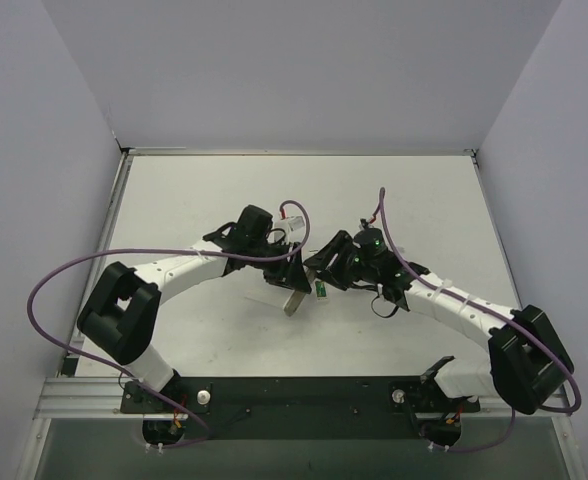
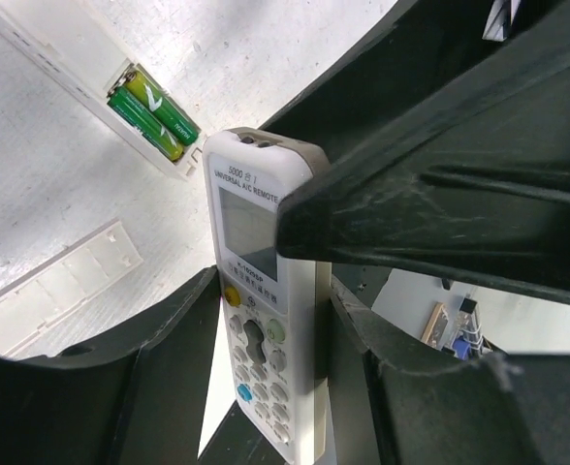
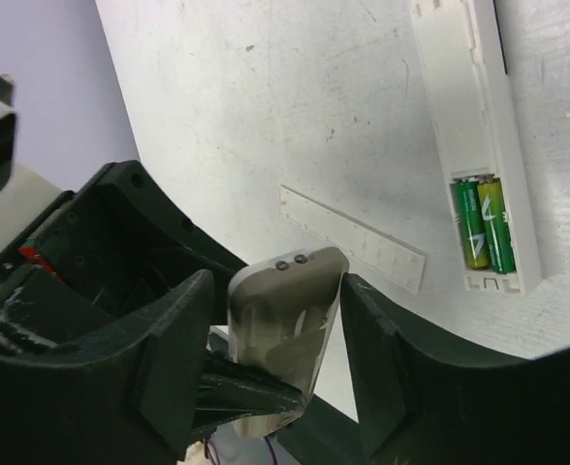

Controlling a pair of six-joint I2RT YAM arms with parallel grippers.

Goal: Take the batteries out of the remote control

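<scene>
the slim white plastic remote control (image 2: 261,320), with a display and rubber buttons on its face, is held off the white table (image 3: 266,97). the right gripper (image 3: 283,305), half-wide, seems to pinch the remote's top end. the left gripper (image 2: 270,291) hugs its lower edges, but i cannot tell if it presses. the remote looks light, rigid and smooth-sided, so probably slippery: take its long edges. beyond the remote, two glossy green cylindrical batteries (image 3: 486,225), likely to roll, lie in the open bay of a long white plastic casing (image 3: 455,87), beside a flat white cover (image 3: 353,237).
</scene>
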